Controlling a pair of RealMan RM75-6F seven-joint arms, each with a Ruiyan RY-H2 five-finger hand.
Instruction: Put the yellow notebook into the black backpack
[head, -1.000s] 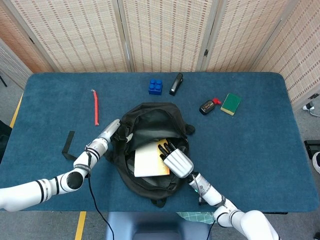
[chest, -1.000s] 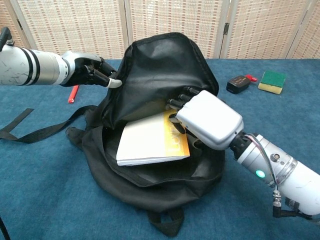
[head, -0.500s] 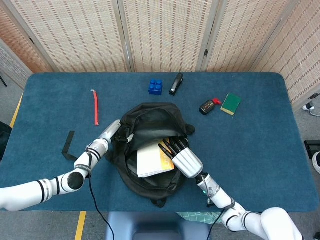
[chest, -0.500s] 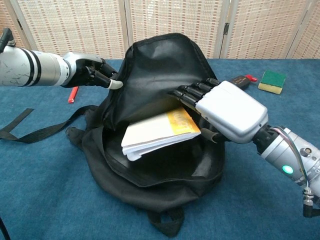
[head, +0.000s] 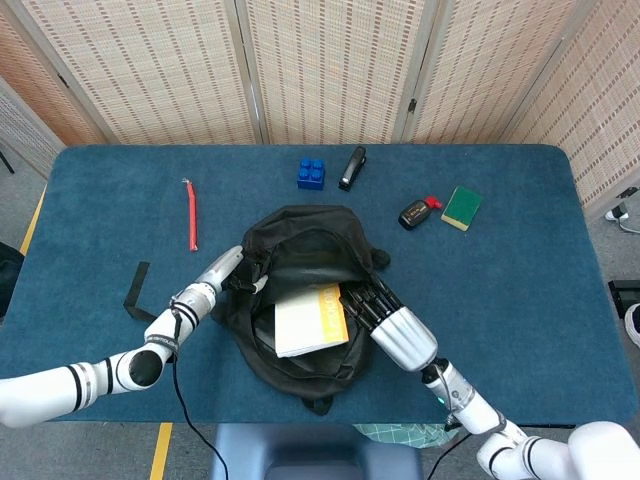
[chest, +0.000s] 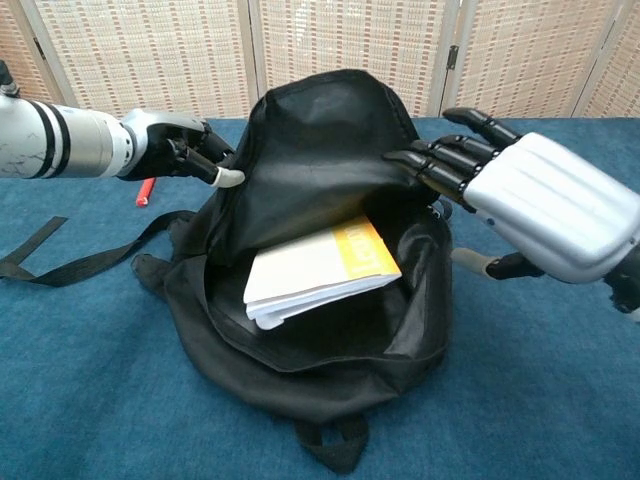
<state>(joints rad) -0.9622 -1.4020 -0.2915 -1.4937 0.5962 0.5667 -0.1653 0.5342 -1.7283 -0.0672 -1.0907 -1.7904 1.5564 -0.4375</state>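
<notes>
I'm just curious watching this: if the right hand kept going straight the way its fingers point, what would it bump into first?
Probably the backpack: the right hand's fingertips already point at its raised flap on the right side of the opening. Depth is unclear, so they may just skim it.

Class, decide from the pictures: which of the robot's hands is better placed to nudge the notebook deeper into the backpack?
Probably the right hand: it hangs open beside the notebook, holding nothing. The left hand grips the backpack at its edge, apparently keeping it open.
</notes>
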